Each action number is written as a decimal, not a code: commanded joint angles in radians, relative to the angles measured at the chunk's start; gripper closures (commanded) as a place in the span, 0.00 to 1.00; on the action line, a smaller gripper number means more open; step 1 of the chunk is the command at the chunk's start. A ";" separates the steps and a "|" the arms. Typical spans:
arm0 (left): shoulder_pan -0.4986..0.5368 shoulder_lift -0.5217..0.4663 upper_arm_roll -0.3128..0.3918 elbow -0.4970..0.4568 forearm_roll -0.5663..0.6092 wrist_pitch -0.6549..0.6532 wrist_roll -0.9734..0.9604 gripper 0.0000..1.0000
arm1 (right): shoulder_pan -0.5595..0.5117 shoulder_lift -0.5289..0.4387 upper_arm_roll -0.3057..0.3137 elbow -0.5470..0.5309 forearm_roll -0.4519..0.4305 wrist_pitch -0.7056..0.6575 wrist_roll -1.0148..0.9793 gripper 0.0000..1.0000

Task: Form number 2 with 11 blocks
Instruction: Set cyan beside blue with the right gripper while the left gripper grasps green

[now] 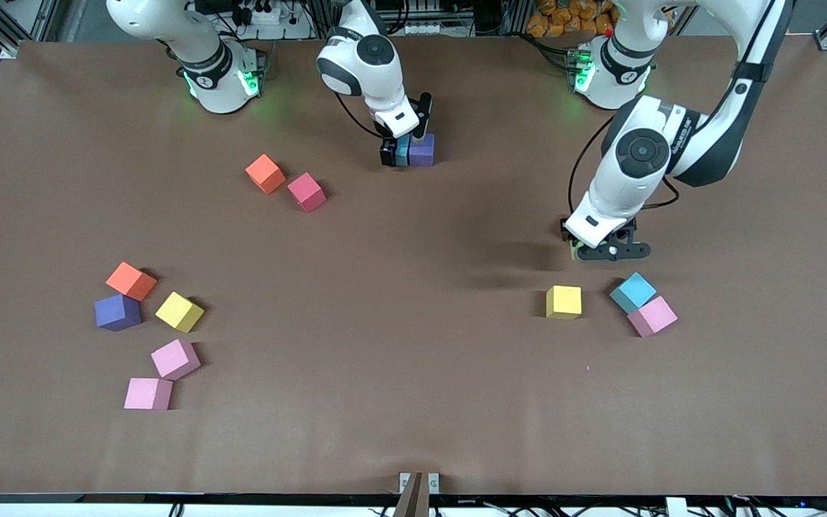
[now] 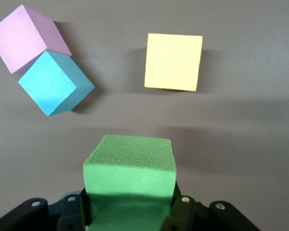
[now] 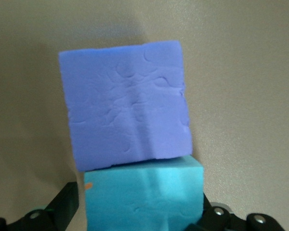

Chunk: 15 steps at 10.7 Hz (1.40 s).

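Observation:
My left gripper [image 1: 600,250] [image 2: 130,204] is shut on a green block [image 2: 129,168], held over the table toward the left arm's end. Below it lie a yellow block [image 1: 563,301] [image 2: 173,61], a light blue block [image 1: 632,292] [image 2: 55,83] and a pink block [image 1: 652,316] [image 2: 26,38], the last two touching. My right gripper [image 1: 405,147] [image 3: 143,214] stands low near the robots' bases, open, its fingers on either side of a second light blue block [image 1: 403,152] [image 3: 144,197]. That block rests against a purple block [image 1: 422,149] [image 3: 127,103].
An orange block [image 1: 265,174] and a crimson block [image 1: 306,192] lie mid-table. Toward the right arm's end sit an orange-red block [image 1: 131,281], a purple block [image 1: 118,311], a yellow block [image 1: 179,311] and two pink blocks [image 1: 175,359] [image 1: 148,393].

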 commanded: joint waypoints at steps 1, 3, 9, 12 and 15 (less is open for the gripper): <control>-0.003 -0.054 -0.004 -0.014 -0.031 -0.034 0.010 1.00 | 0.011 -0.031 -0.008 -0.014 -0.005 0.004 0.007 0.00; -0.007 -0.073 -0.003 -0.014 -0.085 -0.034 0.010 1.00 | 0.010 -0.037 -0.008 -0.014 -0.005 0.004 0.007 0.00; -0.012 -0.104 -0.001 0.024 -0.125 -0.097 0.012 1.00 | -0.001 -0.152 -0.011 -0.012 -0.005 -0.102 0.015 0.00; -0.029 -0.107 -0.006 0.030 -0.123 -0.097 0.099 1.00 | -0.065 -0.230 -0.061 0.003 -0.005 -0.206 0.004 0.00; -0.030 -0.116 -0.044 0.073 -0.125 -0.155 0.206 1.00 | -0.083 -0.289 -0.181 0.001 -0.008 -0.306 0.003 0.00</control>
